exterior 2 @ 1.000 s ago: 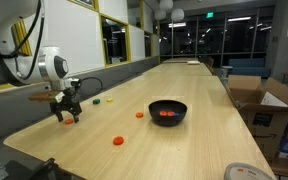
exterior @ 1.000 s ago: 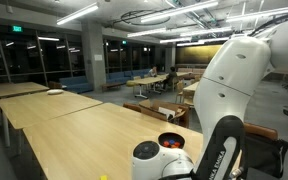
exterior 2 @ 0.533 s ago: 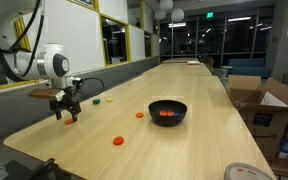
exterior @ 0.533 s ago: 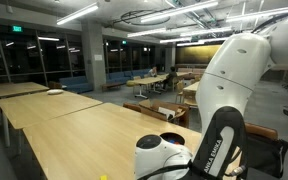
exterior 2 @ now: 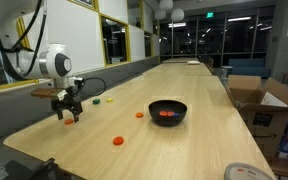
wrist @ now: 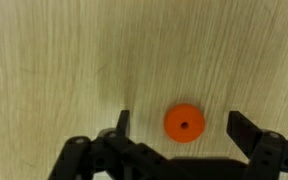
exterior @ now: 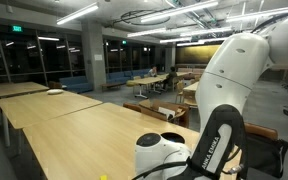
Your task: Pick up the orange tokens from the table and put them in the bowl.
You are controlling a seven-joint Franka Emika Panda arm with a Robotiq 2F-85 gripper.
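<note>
My gripper (exterior 2: 68, 113) hangs open just above the table (exterior 2: 189, 150) near its left edge. In the wrist view an orange token (wrist: 184, 123) with a small centre hole lies flat on the wood between the two open fingers of the gripper (wrist: 182, 130), touching neither. That token (exterior 2: 70, 121) also shows under the fingers in an exterior view. Two more orange tokens (exterior 2: 118, 141) (exterior 2: 139, 115) lie on the table between the gripper and the black bowl (exterior 2: 167, 104). The bowl holds orange pieces (exterior 2: 165, 114).
Two small bits, one dark green and one yellow, lie behind the gripper near the window side. Cardboard boxes (exterior 2: 259, 100) stand past the table's right edge. A pale round object (exterior 2: 246, 172) sits at the near right corner. The robot's white arm (exterior: 234, 90) fills much of an exterior view.
The arm has shifted slightly, and in an exterior view its wrist now covers part of the bowl that showed before. The gripper stays open over the same token.
</note>
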